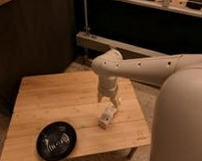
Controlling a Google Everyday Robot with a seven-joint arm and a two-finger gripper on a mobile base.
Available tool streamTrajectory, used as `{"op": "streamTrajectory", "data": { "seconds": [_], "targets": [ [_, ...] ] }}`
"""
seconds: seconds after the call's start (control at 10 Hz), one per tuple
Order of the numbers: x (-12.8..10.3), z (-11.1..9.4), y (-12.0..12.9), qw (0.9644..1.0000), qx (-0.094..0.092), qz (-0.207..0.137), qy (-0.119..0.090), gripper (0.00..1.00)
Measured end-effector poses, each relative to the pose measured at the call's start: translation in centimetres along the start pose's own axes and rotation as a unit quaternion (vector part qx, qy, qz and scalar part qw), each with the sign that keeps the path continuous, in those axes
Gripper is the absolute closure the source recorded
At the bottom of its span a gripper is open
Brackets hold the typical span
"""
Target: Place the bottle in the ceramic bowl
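The bottle is small and whitish and lies on its side on the right part of the wooden table, cap end toward the far edge. My gripper hangs from the white arm, points down and sits just above the bottle's cap end, with its fingers spread and nothing between them. The ceramic bowl is shallow, glossy black with light rings inside, and stands at the table's front left, well apart from the bottle and the gripper.
The table's right edge is close to the bottle. My white body fills the right side. A metal frame rail and a dark wall stand behind the table.
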Motion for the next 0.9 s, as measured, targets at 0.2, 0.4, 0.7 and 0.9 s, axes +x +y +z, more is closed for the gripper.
{"op": "streamTrajectory", "data": {
  "seconds": [0.2,0.4,0.7,0.9],
  "targets": [
    [0.2,1.5,-1.5,0.9996,-0.016,0.022,0.0,0.35],
    [0.1,3.8,-3.8,0.998,-0.038,0.05,-0.001,0.35],
    [-0.5,6.7,-3.5,0.9956,-0.072,0.059,0.002,0.35],
    [-1.0,7.3,-2.8,0.9943,-0.088,0.06,0.006,0.35]
  ]
}}
